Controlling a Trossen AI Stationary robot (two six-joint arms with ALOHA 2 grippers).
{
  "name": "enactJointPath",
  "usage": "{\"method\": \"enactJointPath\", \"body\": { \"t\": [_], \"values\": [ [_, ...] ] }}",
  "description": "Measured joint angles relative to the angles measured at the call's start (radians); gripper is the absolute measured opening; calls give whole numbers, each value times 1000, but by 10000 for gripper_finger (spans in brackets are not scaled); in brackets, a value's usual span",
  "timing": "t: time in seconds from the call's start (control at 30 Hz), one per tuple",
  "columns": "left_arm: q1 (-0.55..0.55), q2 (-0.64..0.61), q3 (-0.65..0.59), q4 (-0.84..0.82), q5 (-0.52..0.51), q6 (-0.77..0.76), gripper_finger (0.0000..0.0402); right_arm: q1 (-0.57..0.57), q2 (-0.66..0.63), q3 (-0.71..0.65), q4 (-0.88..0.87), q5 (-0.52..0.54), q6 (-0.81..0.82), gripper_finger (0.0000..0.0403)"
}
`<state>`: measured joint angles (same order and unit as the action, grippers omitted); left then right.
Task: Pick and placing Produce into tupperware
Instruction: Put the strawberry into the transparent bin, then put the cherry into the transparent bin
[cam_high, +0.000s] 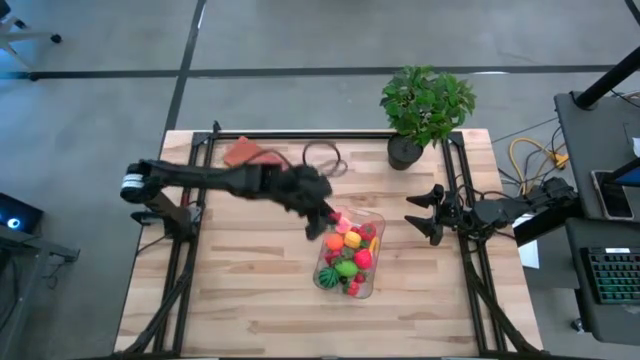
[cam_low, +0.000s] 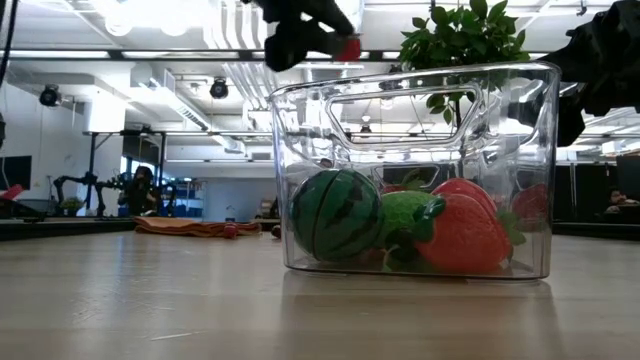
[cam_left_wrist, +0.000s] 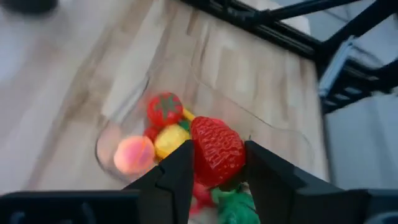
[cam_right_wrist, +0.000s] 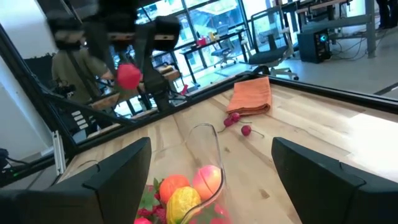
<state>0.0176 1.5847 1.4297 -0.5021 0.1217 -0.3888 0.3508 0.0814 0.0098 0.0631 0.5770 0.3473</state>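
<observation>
The clear tupperware (cam_high: 381, 240) stands mid-table, holding several pieces of toy produce: a watermelon (cam_low: 336, 214), a strawberry (cam_low: 462, 228), a tomato (cam_left_wrist: 164, 108), a peach (cam_left_wrist: 134, 154) and a yellow piece (cam_left_wrist: 169, 139). My left gripper (cam_high: 328, 215) hovers over the tub's far left corner, shut on a red toy strawberry (cam_left_wrist: 216, 152), which also shows in the low view as a red piece (cam_low: 348, 47) above the rim. My right gripper (cam_high: 430, 215) waits open at the table's right side, with nothing between its fingers. My left gripper pinches the red strawberry by two opposite sides (cam_left_wrist: 200, 157) between its two fingers. The fingers slant down, coming from the table's left. The strawberry is lifted clear, above the tub's rim and the produce inside.
A potted green plant (cam_high: 425, 105) stands at the far right. An orange-brown pad (cam_high: 243, 152) and a dark cable loop (cam_high: 325, 158) lie at the far edge, with small red pieces (cam_right_wrist: 239, 123) beside the pad. Black frame rails (cam_high: 462, 190) run along both sides.
</observation>
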Motion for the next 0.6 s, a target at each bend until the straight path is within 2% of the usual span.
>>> {"method": "enactJointPath", "body": {
  "t": [0.13, 0.2, 0.33, 0.4, 0.47, 0.6],
  "values": [
    [-95, 43, -4, 88, -151, 32, 149, 0, -1, 0, 0, 0, 0, 325],
    [-114, 78, -2, 134, -156, 29, 176, 0, 0, 0, 0, 0, 0, 325],
    [-118, 130, -4, 119, -162, -40, 238, 0, 1, 0, 1, -1, 0, 325],
    [-116, 137, -4, 94, -166, -35, 265, 0, 1, 0, 1, 0, 0, 325],
    [-105, 129, 6, 38, -166, 46, 287, 0, 0, 0, 1, -1, -1, 325],
    [-42, 58, 43, -111, -247, 116, 313, 0, 0, 0, 1, 0, -1, 325]
  ]
}}
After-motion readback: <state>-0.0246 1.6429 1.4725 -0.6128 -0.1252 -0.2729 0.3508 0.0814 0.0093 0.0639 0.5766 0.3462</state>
